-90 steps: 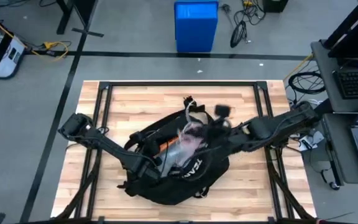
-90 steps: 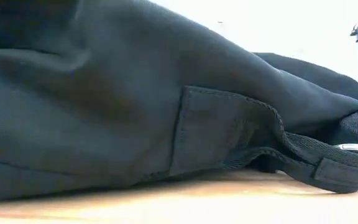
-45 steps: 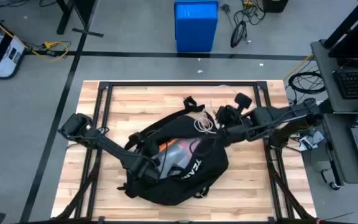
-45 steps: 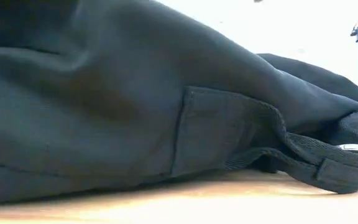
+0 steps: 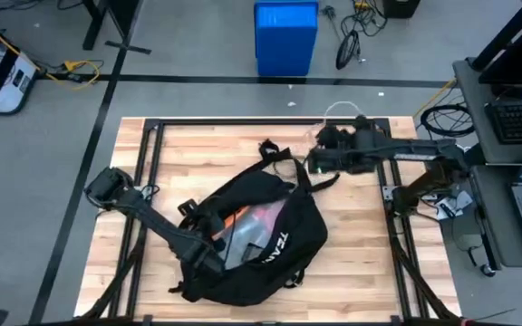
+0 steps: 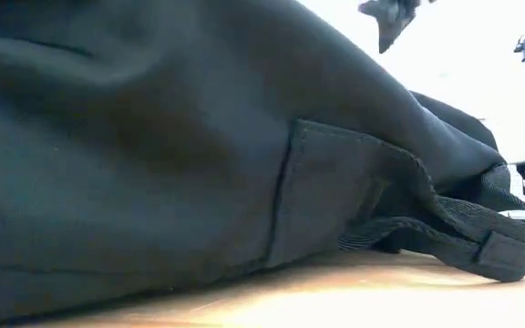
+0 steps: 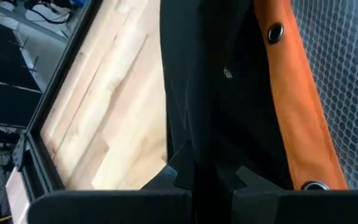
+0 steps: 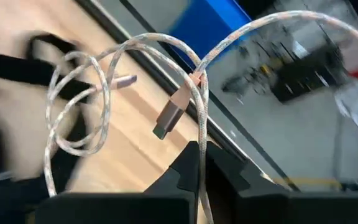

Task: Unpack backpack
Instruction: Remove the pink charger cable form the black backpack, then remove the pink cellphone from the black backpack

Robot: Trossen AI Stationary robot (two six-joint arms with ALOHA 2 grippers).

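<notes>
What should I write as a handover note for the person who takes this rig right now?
Left tool: shut on the backpack fabric at its opening, holding it.
Right tool: shut on a white braided cable, lifted over the table's far right part, away from the backpack.
Done: cable is out.
Left: set the cable down; an orange-trimmed mesh item is still inside the open backpack.

The backpack is lying mid-table. The left gripper is sitting at its left edge; the right gripper, gripping a cable, is hanging far right.
</notes>
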